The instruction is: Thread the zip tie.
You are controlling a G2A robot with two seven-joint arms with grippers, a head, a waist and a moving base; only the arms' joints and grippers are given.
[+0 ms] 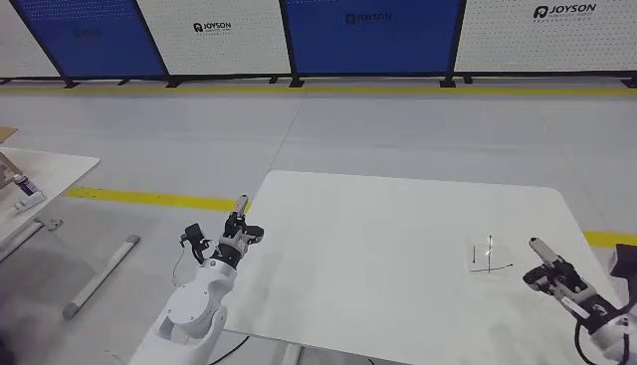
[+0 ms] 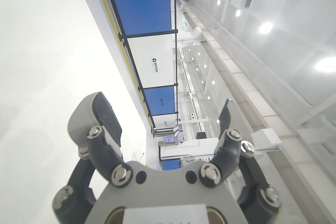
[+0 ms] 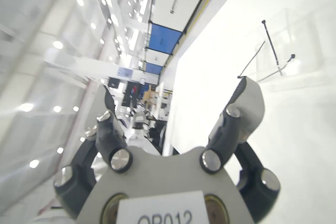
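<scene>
We see the left tool (image 2: 165,109) spread wide at the edge of the white worktop (image 1: 398,266), the right tool (image 3: 176,89) likewise gaping near thin black zip ties (image 3: 270,43).

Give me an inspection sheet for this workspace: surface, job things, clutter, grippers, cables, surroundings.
Surface: white table with rounded corners.
Job's things: thin black zip ties in what looks like a clear holder, ahead of the right gripper.
Clutter: nothing seen.
Grippers: left gripper open at the table's edge; right gripper open, apart from the ties.
Cables: thin black cable by the left arm's wrist.
Surroundings: blue and white perforated panels; yellow floor line.
</scene>
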